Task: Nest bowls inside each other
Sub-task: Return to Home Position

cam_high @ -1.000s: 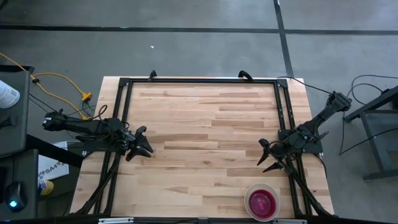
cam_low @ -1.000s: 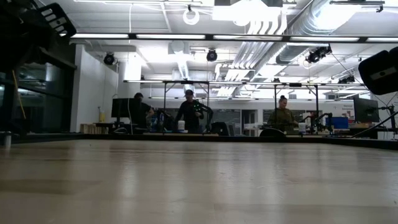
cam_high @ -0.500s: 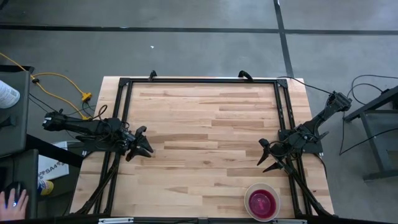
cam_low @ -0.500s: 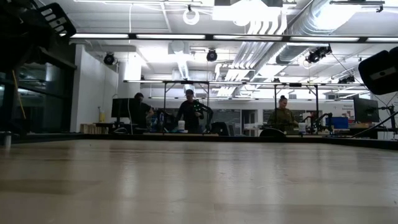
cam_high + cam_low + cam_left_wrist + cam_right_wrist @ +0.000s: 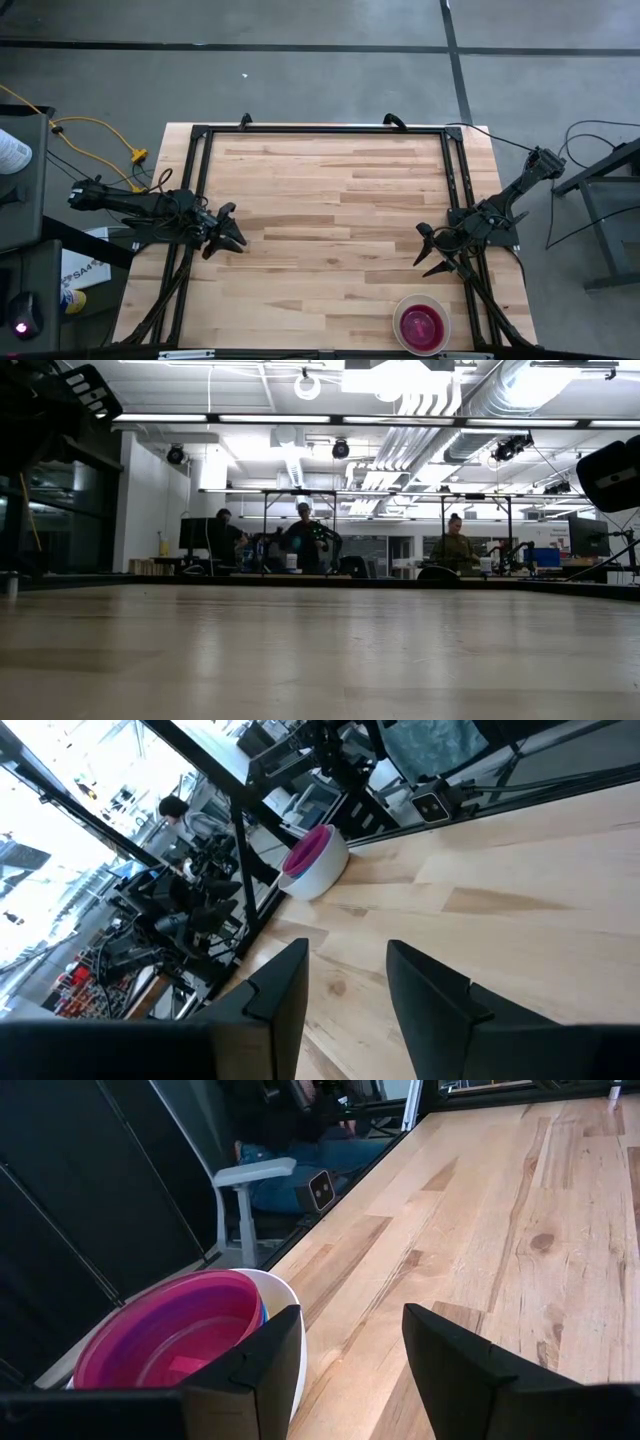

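The bowls (image 5: 422, 324) stand nested as one stack near the table's front right corner. The large white bowl (image 5: 285, 1315) rests on the wood and holds a pinkish-red bowl (image 5: 175, 1340); a blue rim (image 5: 263, 1312) peeks between them. The left wrist view shows the stack (image 5: 314, 862) far off. My right gripper (image 5: 432, 254) hovers open just behind the stack, its fingers (image 5: 270, 1355) beside the white rim, apart from it. My left gripper (image 5: 226, 232) waits open at the table's left side, nothing between its fingers (image 5: 285, 985). The low view shows no bowls.
A black metal frame (image 5: 320, 130) runs along the table's edges. The wide middle of the wooden table (image 5: 330, 220) lies bare. People stand at benches in the room beyond the table (image 5: 305, 540). A yellow cable (image 5: 100, 135) lies off the table's left side.
Both arms and the bowl stack have kept still. A person's hand showed briefly at the computer mouse off the table's near left corner and has gone again.
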Available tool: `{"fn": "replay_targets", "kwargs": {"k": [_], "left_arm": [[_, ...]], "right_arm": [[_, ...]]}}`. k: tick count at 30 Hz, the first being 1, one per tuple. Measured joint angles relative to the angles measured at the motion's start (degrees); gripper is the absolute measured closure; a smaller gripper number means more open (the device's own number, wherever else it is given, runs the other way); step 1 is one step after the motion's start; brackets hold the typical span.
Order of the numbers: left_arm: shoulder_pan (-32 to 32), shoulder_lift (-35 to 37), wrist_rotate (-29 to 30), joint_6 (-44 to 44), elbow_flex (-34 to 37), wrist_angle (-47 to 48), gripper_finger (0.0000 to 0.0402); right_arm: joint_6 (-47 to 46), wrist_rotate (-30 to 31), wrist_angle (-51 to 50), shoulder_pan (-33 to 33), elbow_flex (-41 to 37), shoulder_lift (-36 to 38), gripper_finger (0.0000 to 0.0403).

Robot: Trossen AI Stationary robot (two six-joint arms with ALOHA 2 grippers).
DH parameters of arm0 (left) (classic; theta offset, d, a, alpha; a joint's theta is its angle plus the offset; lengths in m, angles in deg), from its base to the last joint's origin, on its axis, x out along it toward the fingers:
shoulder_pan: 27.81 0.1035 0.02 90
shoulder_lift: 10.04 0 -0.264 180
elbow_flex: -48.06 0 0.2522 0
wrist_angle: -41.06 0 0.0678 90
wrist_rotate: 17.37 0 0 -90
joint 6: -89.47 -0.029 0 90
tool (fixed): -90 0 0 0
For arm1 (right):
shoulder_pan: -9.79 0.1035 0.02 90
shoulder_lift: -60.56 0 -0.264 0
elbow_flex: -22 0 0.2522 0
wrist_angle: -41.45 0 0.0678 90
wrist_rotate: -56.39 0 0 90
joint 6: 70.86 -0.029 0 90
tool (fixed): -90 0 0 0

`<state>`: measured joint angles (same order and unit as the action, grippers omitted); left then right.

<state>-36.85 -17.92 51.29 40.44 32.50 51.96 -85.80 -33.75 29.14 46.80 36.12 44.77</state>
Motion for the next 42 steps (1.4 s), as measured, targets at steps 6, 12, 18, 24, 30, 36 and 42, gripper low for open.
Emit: {"fn": "replay_targets", "kwargs": {"k": [6,12,18,24,30,36,42], "left_arm": [[0.0,0.0,0.0,0.0,0.0,0.0,0.0265],[0.0,0.0,0.0,0.0,0.0,0.0,0.0265],[0.0,0.0,0.0,0.0,0.0,0.0,0.0265],[0.0,0.0,2.4,0.0,0.0,-0.8,0.0265],[0.0,0.0,3.1,0.0,0.0,-0.8,0.0265],[0.0,0.0,2.6,1.1,-0.1,0.9,0.0265],[0.0,0.0,7.7,7.4,0.2,1.4,0.0265]], "right_arm": [[0.0,0.0,0.0,0.0,0.0,0.0,0.0233],[0.0,0.0,0.0,0.0,0.0,0.0,0.0233],[0.0,0.0,0.0,0.0,0.0,0.0,0.0233],[0.0,0.0,0.0,0.0,0.0,0.0,0.0233],[0.0,0.0,0.0,0.0,0.0,0.0,0.0233],[0.0,0.0,0.0,0.0,0.0,0.0,0.0233],[0.0,0.0,0.0,0.0,0.0,0.0,0.0233]]}}
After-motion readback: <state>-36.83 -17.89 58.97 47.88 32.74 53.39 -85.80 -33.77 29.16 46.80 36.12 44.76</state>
